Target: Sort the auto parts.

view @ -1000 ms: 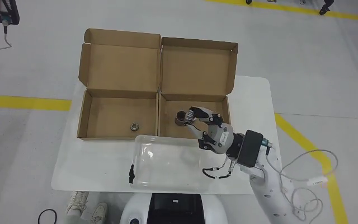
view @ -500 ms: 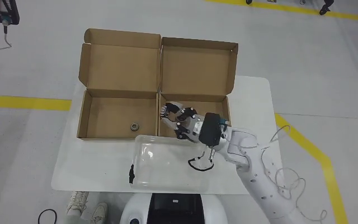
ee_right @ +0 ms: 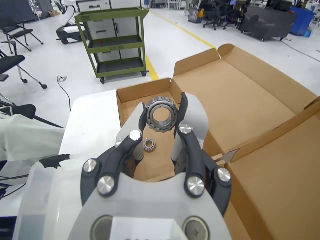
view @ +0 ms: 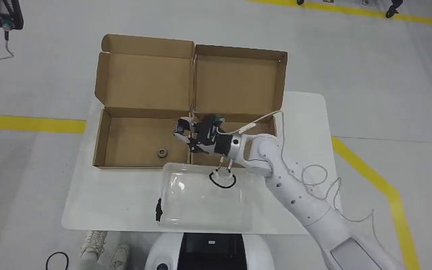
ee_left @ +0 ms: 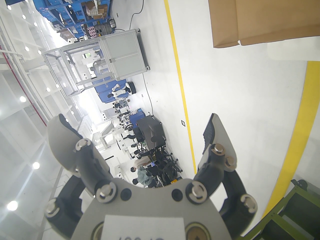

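Note:
My right gripper [ee_right: 161, 112] is shut on a steel roller bearing [ee_right: 161, 117], held in the air above the left cardboard box [view: 128, 142]. From the top view the right gripper [view: 182, 128] hangs over that box's right end, near the wall shared with the right box [view: 263, 135]. Another bearing [view: 162, 152] lies on the left box's floor, seen below the held one. My left gripper [ee_left: 140, 133] is open with nothing between its fingers, pointing out at the room away from the table.
A clear plastic tray [view: 202, 199] lies on the white table [view: 304, 121] in front of both boxes. Both box lids stand open at the back. A green cart [ee_right: 115, 38] stands on the floor beyond the table.
The right arm has carried the bearing leftward, from over the right box, across the dividing wall, to above the left box.

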Robot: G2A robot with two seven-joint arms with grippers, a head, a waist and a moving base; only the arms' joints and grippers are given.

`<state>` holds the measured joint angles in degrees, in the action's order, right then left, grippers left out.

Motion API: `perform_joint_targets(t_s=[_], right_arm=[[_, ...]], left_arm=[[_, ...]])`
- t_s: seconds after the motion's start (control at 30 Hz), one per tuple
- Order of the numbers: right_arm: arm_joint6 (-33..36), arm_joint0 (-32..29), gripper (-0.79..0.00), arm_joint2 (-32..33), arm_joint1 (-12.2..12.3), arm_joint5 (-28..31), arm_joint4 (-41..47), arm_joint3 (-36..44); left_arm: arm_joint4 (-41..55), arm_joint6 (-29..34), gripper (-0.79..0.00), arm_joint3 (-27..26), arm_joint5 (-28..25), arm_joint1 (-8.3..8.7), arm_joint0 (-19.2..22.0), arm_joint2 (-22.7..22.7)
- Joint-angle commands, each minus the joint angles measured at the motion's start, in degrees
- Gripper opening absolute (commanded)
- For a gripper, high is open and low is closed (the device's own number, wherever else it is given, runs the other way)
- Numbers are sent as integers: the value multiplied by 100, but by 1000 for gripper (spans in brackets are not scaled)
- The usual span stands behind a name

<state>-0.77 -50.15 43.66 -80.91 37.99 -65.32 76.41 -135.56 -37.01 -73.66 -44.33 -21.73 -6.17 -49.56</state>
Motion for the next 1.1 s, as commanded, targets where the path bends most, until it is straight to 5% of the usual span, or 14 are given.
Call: perform_joint_targets(t_s=[0.0,0.4,0.87,1.07], right_arm=[[236,178,-785,-210,-89,-98,14,-186],[1525,903,-785,-1240,-660,-960,-186,-925],[1901,1230,-785,-1734,-1185,-1507,-356,-1901],[1922,1271,-539,-1774,-1313,-1695,-519,-2109]], left_arm=[[0,0,0,0,0,0,0,0],[0,0,0,0,0,0,0,0],[0,0,0,0,0,0,0,0],[0,0,0,0,0,0,0,0]])
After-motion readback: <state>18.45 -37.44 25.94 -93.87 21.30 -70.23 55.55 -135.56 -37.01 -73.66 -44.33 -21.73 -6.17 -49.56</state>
